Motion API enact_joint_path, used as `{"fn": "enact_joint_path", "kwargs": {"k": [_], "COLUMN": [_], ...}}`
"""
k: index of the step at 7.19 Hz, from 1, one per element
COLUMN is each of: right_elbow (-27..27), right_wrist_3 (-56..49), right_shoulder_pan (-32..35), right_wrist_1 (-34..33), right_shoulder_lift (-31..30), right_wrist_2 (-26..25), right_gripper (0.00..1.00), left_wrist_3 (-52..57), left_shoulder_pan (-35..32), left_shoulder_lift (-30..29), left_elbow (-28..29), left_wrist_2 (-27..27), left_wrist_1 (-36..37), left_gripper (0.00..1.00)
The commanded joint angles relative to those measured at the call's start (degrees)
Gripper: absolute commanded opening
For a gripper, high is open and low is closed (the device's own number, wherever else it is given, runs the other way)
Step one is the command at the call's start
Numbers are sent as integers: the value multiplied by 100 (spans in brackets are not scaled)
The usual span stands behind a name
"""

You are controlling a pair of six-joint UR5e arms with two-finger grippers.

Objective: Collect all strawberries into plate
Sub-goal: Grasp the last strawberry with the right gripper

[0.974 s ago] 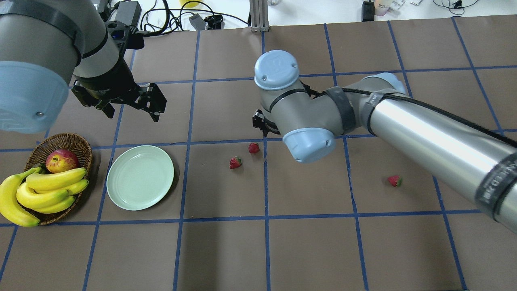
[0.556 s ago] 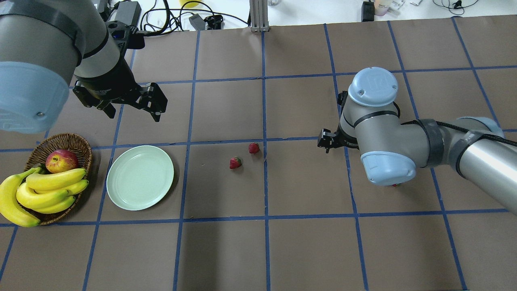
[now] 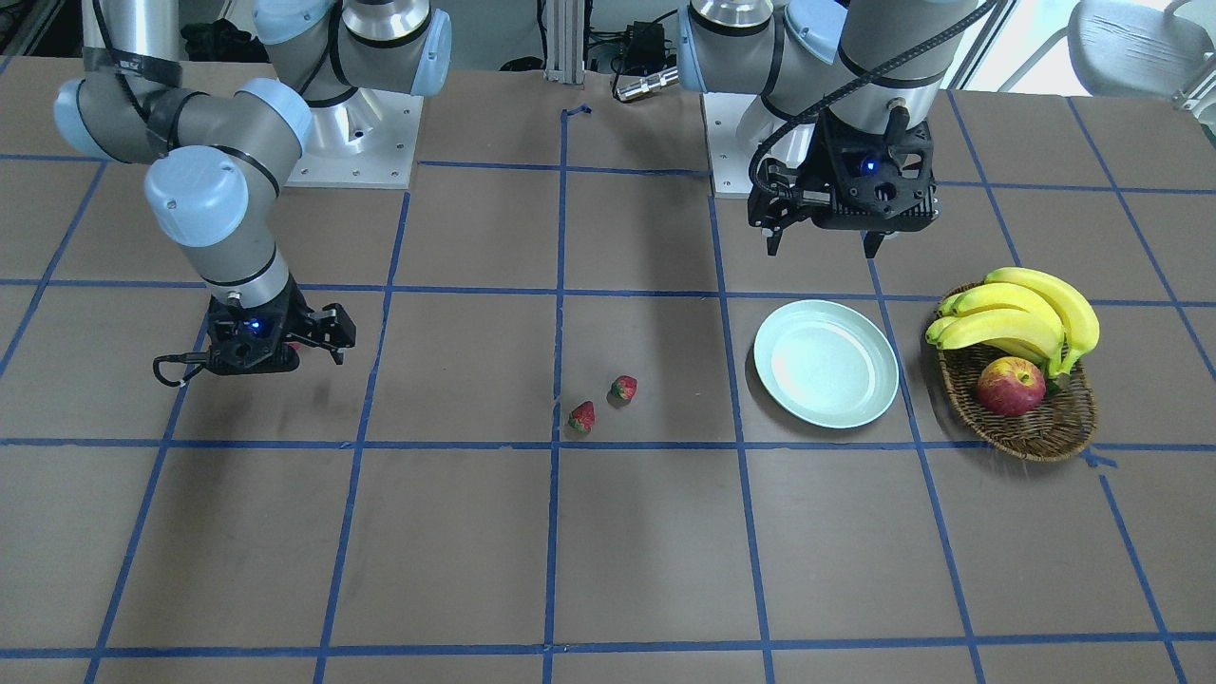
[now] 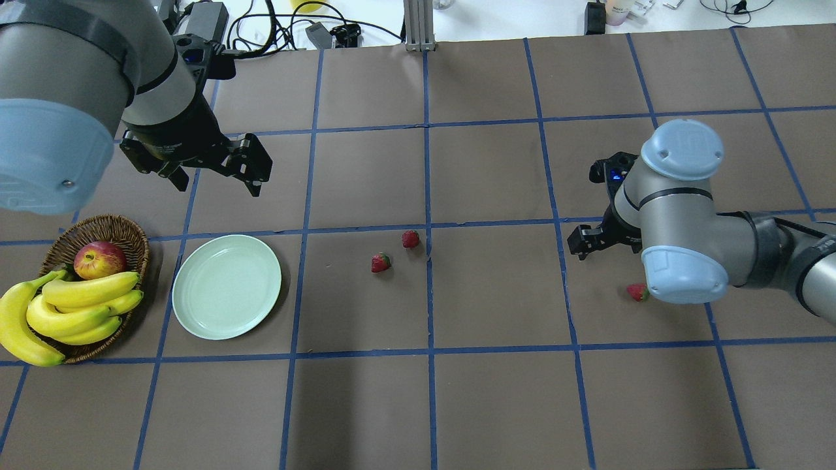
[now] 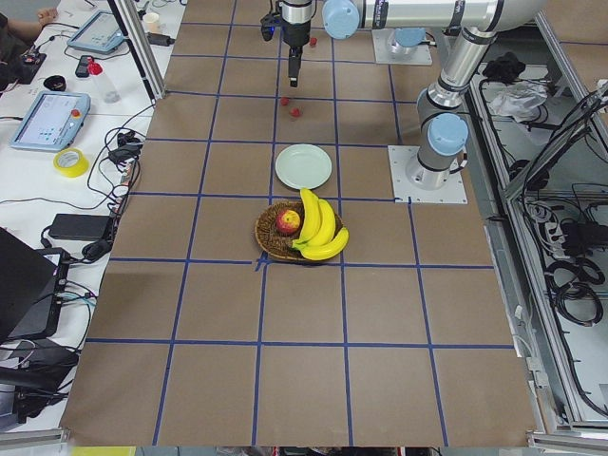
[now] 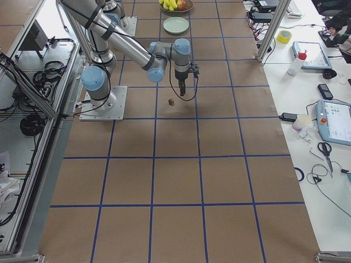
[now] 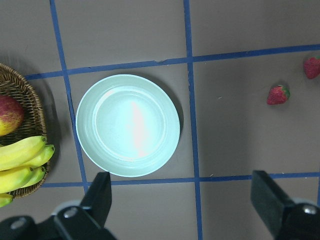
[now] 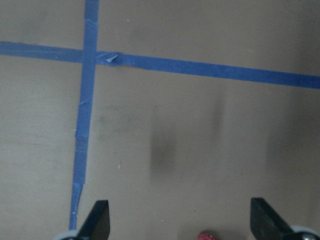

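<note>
Brown paper tabletop [image 4: 496, 405] with a blue tape grid [image 4: 427, 176]. The white side bench [image 5: 57, 190] carries tablets, cables and a yellow tape roll [image 5: 68, 161]. Plate [image 4: 226, 287] sits just beside the wicker basket [image 4: 127, 230], which holds bananas [image 4: 72, 307] and an apple [image 4: 99, 259].

First strawberry [image 4: 410, 239] and second strawberry [image 4: 380, 263] lie close together mid-tabletop, well apart from the plate. Third strawberry [image 4: 637, 292] is half hidden by the right wrist joint overhead and cut off at the bottom edge of the right wrist view.

Right gripper [image 8: 180, 222]: fingers spread wide, holding nothing, over bare paper near the third strawberry. Left gripper [image 7: 181, 197]: also spread wide, holding nothing, hovering high above the table.
</note>
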Motion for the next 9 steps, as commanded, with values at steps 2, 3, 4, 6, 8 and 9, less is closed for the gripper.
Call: {"fn": "enact_joint_path", "kwargs": {"k": [2, 3, 4, 6, 8, 9], "right_elbow": [590, 679, 697, 724, 750, 811], "right_wrist_3": [-680, -681, -689, -681, -646, -602], "right_shoulder_pan": [-429, -446, -560, -850, -860, -851], "right_wrist_1": [-148, -271, -264, -185, -167, -167], "right_shoulder_lift": [-131, -123, -97, -70, -61, -70], "right_wrist_2": [157, 87, 86, 147, 139, 139], "right_gripper": [100, 97, 95, 84, 43, 30], "left_wrist_3": [24, 42, 7, 42, 33, 77], "left_shoulder_pan": [0, 0, 0, 0, 0, 0], "left_shoulder_lift": [4, 13, -5, 4, 4, 4], "left_elbow": [0, 0, 0, 0, 0, 0], "left_wrist_2": [-2, -11, -20, -11, -11, -2], "left_wrist_1": [6, 6, 6, 6, 6, -3], "left_gripper": [100, 100, 100, 100, 100, 100]}}
